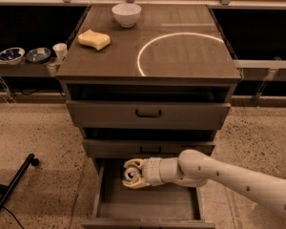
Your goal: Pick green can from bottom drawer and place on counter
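Grasping the green can (130, 175), the two fingers (136, 163) of the gripper (129, 174) are clenched above and below its one shiny silver top, low in the frame, left of centre. Can and gripper sit inside the bottom drawer (152, 202), which is pulled open, with the can near the drawer's back left. The single white arm (229, 176) reaches in from the lower right. Three drawers show in all; the two upper drawers (148, 114) each carry one black handle and stand slightly ajar. On the surface (109, 61) above lie one white bowl (126, 14) at the back, one yellow sponge (94, 38) just in front of and left of it, and one thin white circle outline (139, 61) to the right. At the far left, a low shelf (19, 69) holds two dark bowls (11, 55) and one small white cup (60, 51).
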`<state>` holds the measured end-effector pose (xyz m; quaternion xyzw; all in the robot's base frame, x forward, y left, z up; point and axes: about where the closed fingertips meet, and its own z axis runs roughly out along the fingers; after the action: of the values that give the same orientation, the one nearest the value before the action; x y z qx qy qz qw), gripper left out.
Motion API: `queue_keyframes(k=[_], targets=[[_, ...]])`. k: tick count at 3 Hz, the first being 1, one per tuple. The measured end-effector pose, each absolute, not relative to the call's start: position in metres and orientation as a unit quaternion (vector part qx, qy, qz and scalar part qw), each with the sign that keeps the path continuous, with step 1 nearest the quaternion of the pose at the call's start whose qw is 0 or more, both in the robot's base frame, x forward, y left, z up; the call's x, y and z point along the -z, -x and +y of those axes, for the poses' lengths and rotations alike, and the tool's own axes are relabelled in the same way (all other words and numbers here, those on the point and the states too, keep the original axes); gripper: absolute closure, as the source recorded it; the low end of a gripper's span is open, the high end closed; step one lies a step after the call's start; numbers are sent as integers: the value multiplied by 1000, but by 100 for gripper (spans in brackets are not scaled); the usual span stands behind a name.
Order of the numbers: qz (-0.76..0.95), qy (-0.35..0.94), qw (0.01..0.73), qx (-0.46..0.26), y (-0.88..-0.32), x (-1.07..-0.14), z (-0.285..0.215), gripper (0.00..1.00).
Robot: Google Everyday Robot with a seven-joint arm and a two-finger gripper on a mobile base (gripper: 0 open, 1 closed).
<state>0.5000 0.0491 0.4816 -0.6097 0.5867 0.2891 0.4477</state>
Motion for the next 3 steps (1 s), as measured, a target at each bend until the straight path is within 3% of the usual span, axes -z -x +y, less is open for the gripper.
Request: queue_keyframes(k=[1,3], targets=[[600,606,422,-309,-437,-577,42,100],[581,652,381,-303,-409,-683,30,100]])
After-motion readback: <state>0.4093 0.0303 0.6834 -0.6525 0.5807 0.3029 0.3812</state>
